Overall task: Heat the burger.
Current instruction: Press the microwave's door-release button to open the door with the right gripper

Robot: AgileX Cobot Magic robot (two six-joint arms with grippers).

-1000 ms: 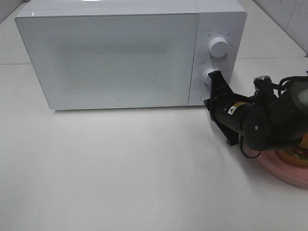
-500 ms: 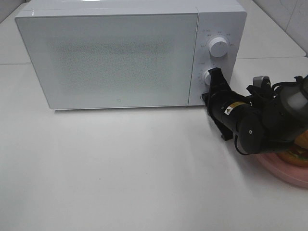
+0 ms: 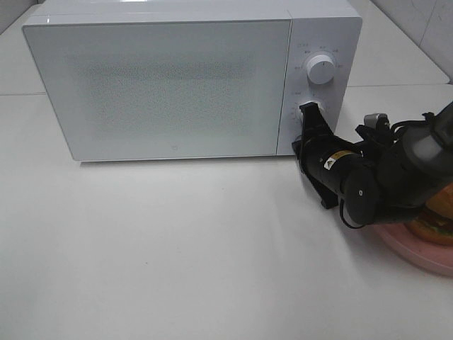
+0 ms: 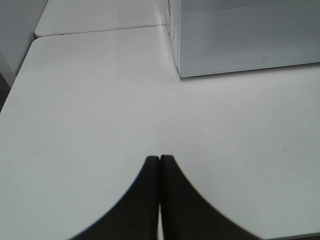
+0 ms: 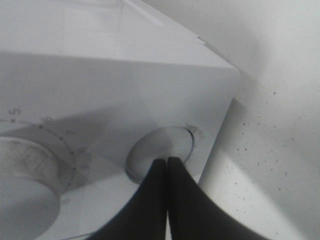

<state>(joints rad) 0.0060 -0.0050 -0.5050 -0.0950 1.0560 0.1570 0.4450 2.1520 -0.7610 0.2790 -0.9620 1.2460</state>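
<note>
Black right gripper [image 5: 166, 162], fingers pressed together and empty on the microwave [image 3: 163, 85] button [image 5: 150, 150], is the arm nearer the burger [image 3: 433, 228], which lies at four o'clock behind it.

**Right arm [image 3: 386, 177] stretched out, both sets of jaws closed**

The right gripper [image 3: 309, 111] leads the arm, which lies low and nearly level behind it. Its two dark fingers [image 5: 155, 200] are pressed together to the tips. The left gripper [image 4: 160, 160] is likewise closed, tips touching, with nothing between them.
</note>
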